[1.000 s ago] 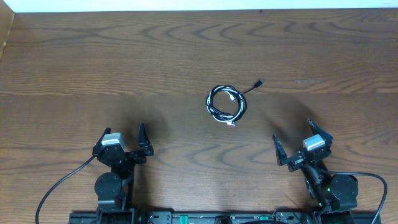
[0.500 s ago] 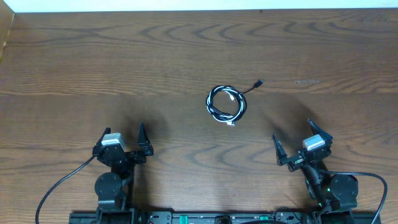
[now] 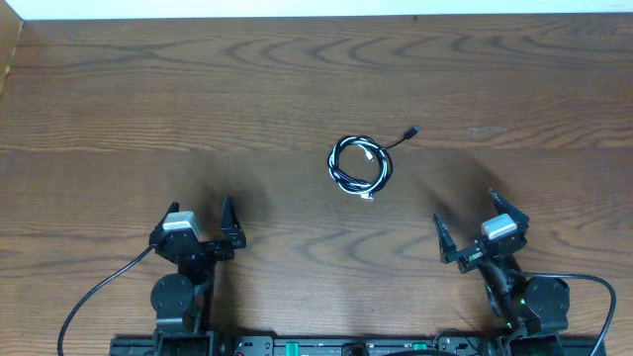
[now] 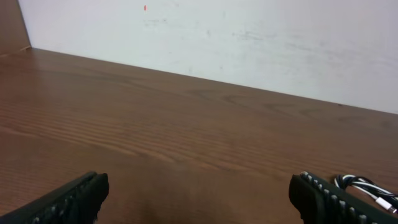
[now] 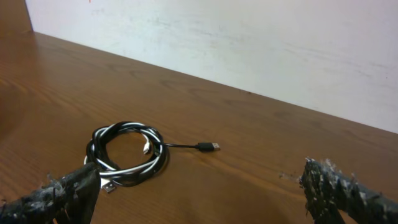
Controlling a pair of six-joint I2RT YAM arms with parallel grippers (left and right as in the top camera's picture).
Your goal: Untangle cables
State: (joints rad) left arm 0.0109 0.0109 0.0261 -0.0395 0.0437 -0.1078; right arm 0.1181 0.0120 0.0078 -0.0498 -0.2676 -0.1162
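The cables (image 3: 360, 165) lie as one small black-and-white coil on the wooden table, right of centre, with a black plug end (image 3: 412, 131) sticking out to the upper right. In the right wrist view the cables (image 5: 127, 152) sit ahead and to the left, plug end (image 5: 208, 147) pointing right. In the left wrist view only an edge of the cables (image 4: 367, 186) shows at far right. My left gripper (image 3: 203, 229) is open and empty at the near left. My right gripper (image 3: 473, 229) is open and empty at the near right. Both are well short of the cables.
A white wall (image 5: 249, 43) bounds the table's far edge. A wooden side panel (image 3: 10, 44) stands at the far left corner. Thick black cords (image 3: 89, 297) run from the arm bases at the near edge.
My left gripper has hardly moved. The cables and the right arm have not moved.
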